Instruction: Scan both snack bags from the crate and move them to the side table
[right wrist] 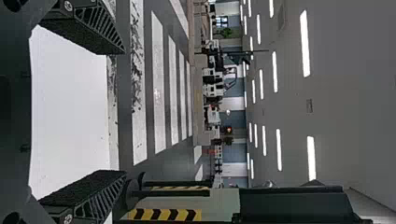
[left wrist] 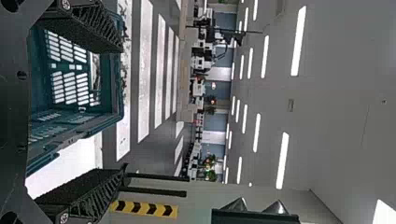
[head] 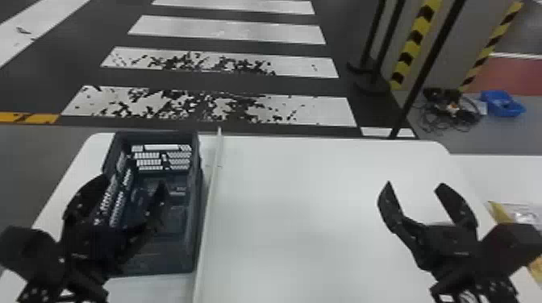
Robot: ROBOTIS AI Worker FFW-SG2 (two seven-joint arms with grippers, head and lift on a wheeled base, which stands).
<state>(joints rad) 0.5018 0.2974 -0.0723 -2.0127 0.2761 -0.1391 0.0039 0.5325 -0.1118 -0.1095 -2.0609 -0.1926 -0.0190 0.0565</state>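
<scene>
Snack packaging (head: 520, 214) is lying on the side table (head: 494, 175), rightward of the nearer right gripper (head: 415, 184); this and the left gripper (head: 134, 181) are standing open.

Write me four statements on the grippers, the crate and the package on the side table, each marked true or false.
1. The left gripper is open above the crate. True.
2. The right gripper is shut. False: its fingers stand well apart, over the white table.
3. A package with a yellow edge lies on the side table, on the robot's right. True.
4. The crate stands to the right of the thin pale strip. False: it stands to the strip's left.
</scene>
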